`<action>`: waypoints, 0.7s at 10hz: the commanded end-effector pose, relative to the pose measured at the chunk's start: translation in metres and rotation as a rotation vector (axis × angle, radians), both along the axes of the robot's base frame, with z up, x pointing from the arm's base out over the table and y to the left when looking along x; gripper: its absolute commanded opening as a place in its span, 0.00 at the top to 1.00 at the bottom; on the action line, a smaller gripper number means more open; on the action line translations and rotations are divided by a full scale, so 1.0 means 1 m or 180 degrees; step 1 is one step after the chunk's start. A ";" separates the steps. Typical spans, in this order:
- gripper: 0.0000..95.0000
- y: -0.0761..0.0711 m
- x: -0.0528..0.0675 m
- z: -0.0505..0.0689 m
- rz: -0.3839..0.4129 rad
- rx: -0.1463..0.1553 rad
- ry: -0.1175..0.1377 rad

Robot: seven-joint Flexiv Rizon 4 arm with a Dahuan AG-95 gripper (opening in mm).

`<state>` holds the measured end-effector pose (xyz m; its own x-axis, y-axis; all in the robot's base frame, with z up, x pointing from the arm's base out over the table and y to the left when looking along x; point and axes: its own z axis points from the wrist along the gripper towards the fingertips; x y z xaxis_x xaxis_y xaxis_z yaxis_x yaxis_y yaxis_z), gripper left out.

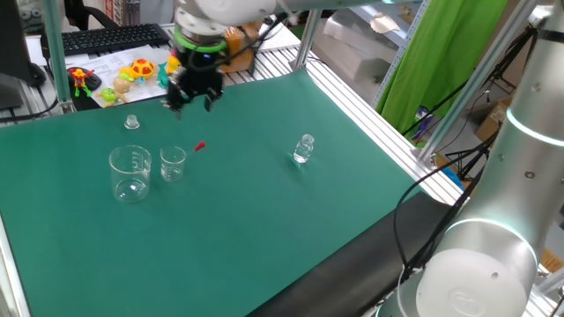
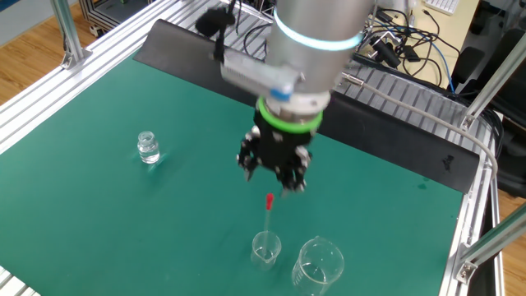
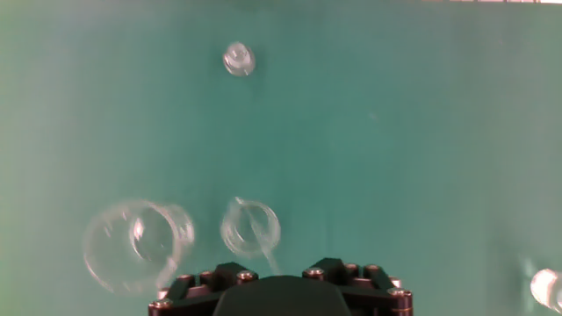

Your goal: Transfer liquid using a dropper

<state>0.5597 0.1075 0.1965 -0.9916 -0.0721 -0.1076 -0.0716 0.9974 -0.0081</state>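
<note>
My hand (image 2: 275, 168) hangs above the table (image 1: 264, 229), pointing straight down, black and blocky under a bright green collar ring and a smooth silver-grey wrist. The fingers (image 1: 188, 99) look parted with nothing between them, though both fixed views are blurred there, so I cannot tell the exact spread; the hand view shows only the black bolted base at the bottom edge. The dropper (image 2: 268, 215) stands free of my hand: a slender clear tube leaning in the small beaker (image 2: 265, 249), its small red rubber bulb (image 1: 200, 147) sticking out above the rim, just below my fingertips but not touching them. The small beaker is clear glass, cylindrical, thin-walled. Just beside it stands the large beaker (image 1: 130, 173), also clear glass, wider and taller, with faint printed graduation marks and a flared lip. From the hand view both appear as blurred transparent rings side by side. A small clear cap-like piece (image 1: 132, 122) sits on the table behind the large beaker. Well apart from the beakers, a small clear bottle (image 1: 303, 149) stands upright, rounded with an open, lipped neck. The table surface is a matte, even green mat, bordered by ribbed aluminium rails (image 1: 370, 114).
</note>
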 end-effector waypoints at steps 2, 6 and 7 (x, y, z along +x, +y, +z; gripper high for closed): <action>0.80 -0.003 -0.012 -0.005 -0.0001 0.0079 0.0033; 0.80 0.000 -0.023 -0.012 -0.0018 0.0134 0.0013; 0.60 0.001 -0.023 -0.015 -0.0029 0.0138 -0.0012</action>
<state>0.5328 0.1081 0.1803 -0.9912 -0.0565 -0.1200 -0.0610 0.9976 0.0343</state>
